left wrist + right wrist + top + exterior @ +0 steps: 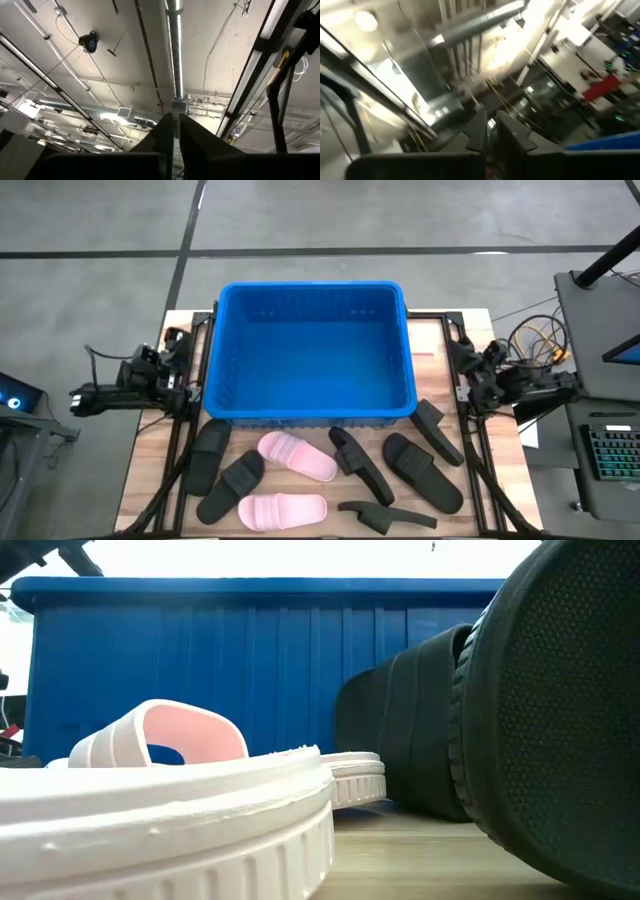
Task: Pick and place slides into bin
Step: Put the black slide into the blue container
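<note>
The blue bin (pixel 310 288) stands on the far half of the wooden table, with nothing showing inside it. Several black slides (pixel 422 470) and two pale pink slides (pixel 298 455) lie on the table in front of its near wall. In the low view a pink slide (pixel 160 735) and a black slide (pixel 560 710) lie close in front of the bin (pixel 250 640). My left arm (pixel 140 375) is folded at the table's left edge. Its gripper (pixel 176 117) is shut and points up at the ceiling. My right arm (pixel 500 375) is folded at the right edge, its gripper (pixel 491 116) tipped upward with fingers a little apart.
One black slide (pixel 438 430) leans against the bin's near right corner. A pale sole (pixel 170 830) fills the low view's near left. Cables (pixel 540 335), a keyboard (pixel 612 455) and dark equipment stand beyond the table's right edge. Bare wood (pixel 150 480) shows at the near left.
</note>
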Robot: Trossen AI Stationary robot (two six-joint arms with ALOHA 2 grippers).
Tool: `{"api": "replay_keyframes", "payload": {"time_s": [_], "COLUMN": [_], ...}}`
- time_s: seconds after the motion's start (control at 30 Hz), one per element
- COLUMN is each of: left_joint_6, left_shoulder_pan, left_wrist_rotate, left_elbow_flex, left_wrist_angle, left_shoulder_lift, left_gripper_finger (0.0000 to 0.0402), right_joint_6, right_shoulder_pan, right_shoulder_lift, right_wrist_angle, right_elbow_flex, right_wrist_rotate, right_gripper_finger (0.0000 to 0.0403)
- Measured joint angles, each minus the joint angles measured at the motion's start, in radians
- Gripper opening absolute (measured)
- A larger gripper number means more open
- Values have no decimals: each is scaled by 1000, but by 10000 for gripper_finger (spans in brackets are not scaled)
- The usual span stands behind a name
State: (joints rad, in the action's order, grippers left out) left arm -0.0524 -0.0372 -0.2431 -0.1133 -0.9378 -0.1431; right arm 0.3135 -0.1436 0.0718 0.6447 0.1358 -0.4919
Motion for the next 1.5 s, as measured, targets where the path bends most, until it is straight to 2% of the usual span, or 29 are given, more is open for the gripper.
{"api": "replay_keyframes", "payload": {"time_s": [0.13, 0.3, 0.43, 0.5, 0.6, 0.73, 0.83, 0.9, 1.0, 1.13, 1.27, 1.5], "left_joint_6": [4, 6, -25, -91, -118, -125, -126, -126, -127, -129, -128, -128], "left_shoulder_pan": [0, 0, 0, 0, 0, 0, 0, 0, 0, 0, 0, 0], "left_wrist_rotate": [-18, -20, -20, -20, -20, -25, -26, -26, -27, -26, -27, -27], "left_elbow_flex": [-37, -94, -138, -163, -196, -222, -235, -238, -237, -233, -230, -225], "left_wrist_angle": [3, 2, 3, -5, -36, -60, -60, -59, -58, -57, -55, -51], "left_shoulder_lift": [-66, -166, -250, -284, -327, -358, -368, -370, -370, -364, -361, -367], "left_gripper_finger": [72, 162, 215, 230, 239, 240, 240, 240, 240, 240, 240, 240], "right_joint_6": [-26, -96, -74, -34, -25, 30, 10, -16, -3, 105, 244, 614], "right_shoulder_pan": [0, 0, 1, 0, 0, 0, 0, 0, 0, 0, 0, 0], "right_shoulder_lift": [56, 164, 248, 291, 356, 449, 514, 555, 608, 667, 713, 750], "right_wrist_angle": [-207, -480, -632, -677, -695, -695, -705, -759, -938, -1215, -1375, -1648], "right_elbow_flex": [159, 372, 522, 577, 652, 744, 816, 870, 959, 1070, 1132, 1187], "right_wrist_rotate": [-6, 35, 18, 55, 151, 164, 205, 249, 263, 256, 256, 262], "right_gripper_finger": [90, 153, 180, 185, 187, 184, 179, 176, 170, 163, 159, 157]}}
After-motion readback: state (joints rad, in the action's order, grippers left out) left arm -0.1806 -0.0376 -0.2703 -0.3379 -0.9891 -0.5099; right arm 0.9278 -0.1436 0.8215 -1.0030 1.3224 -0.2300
